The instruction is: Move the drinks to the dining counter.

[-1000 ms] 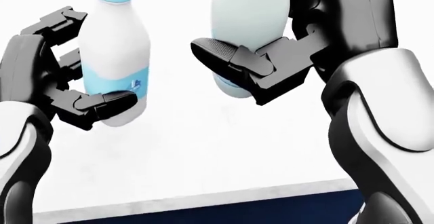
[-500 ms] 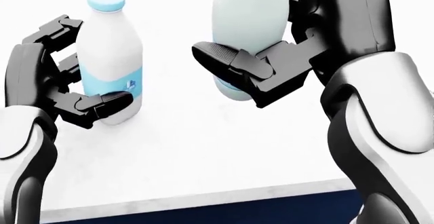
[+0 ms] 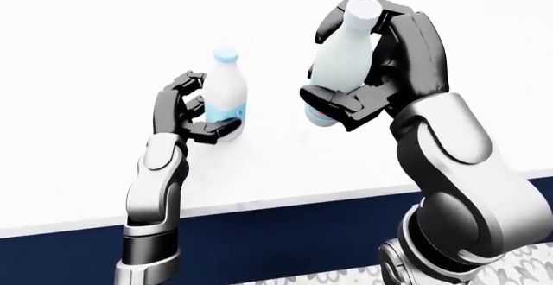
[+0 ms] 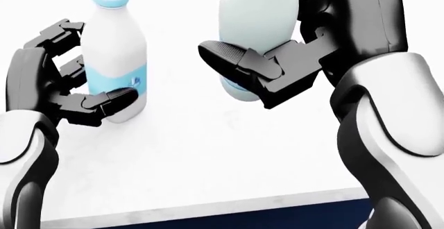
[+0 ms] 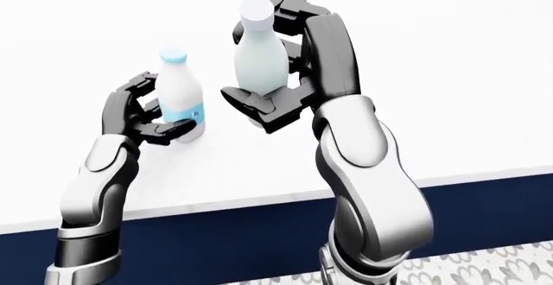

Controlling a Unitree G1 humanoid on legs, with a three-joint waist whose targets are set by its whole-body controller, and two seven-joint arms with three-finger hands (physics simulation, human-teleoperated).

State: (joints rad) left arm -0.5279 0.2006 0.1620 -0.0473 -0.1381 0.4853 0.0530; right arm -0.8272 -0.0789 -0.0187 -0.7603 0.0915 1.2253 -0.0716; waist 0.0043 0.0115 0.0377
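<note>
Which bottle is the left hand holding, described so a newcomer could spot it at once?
Start at the white counter with its dark blue face. On its left part an upright bottle stands in the fingers of the left hand. It has a light blue cap and blue label band; the other bottle, in the right hand, has a white cap.

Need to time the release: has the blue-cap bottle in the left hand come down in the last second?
No. In the head view the blue-cap bottle has stayed at about the same height and still looks set on the counter, whose edge barely shifted. The left hand is around it.
</note>
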